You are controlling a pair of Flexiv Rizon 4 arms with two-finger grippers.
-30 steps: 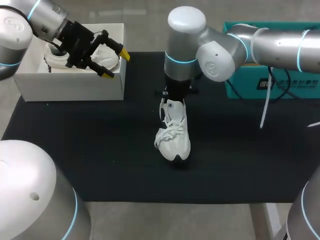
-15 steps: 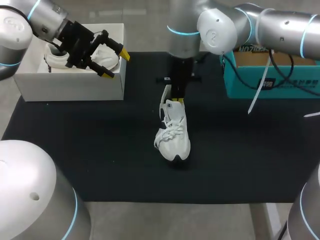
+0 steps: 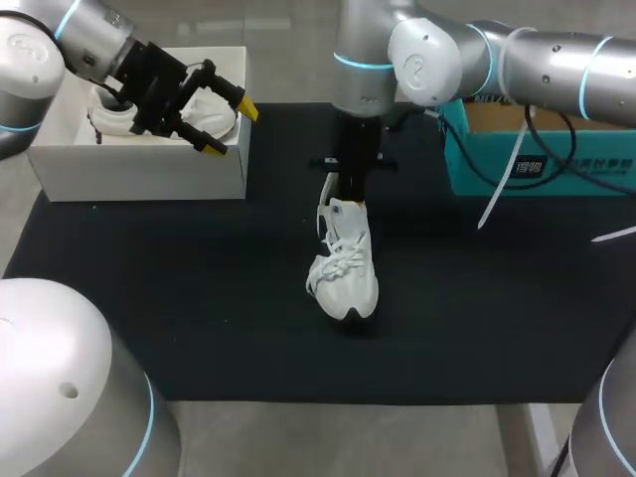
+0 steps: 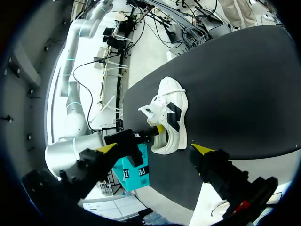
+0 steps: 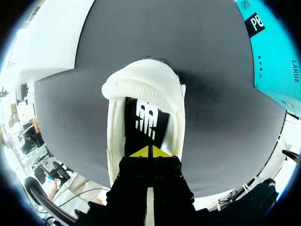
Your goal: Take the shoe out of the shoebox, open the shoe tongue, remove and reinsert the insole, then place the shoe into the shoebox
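1. The shoe (image 3: 345,268) stands upright on its sole on the black mat (image 3: 199,288), about mid-table and well apart from the shoebox (image 3: 139,171).
2. Its long axis runs from the far edge to the near edge. The toe points toward the robot and the heel toward the far side.
3. The right gripper (image 3: 343,197) comes down from above onto the heel end of the shoe.
4. In the right wrist view the tongue (image 5: 141,87) is pushed forward toward the toe, baring the black insole (image 5: 146,117) inside the shoe (image 5: 115,136).
5. There the right gripper (image 5: 149,151) has its yellow tips pressed together over the front part of the bared insole. Whether they pinch its edge cannot be told.
6. The left gripper (image 3: 229,128) hangs over the near right corner of the shoebox, fingers spread wide with nothing between them.
7. In the left wrist view the shoe (image 4: 171,115) lies ahead of the left gripper (image 4: 155,149), on the mat.
8. A teal box (image 3: 556,164) sits at the mat's far right.
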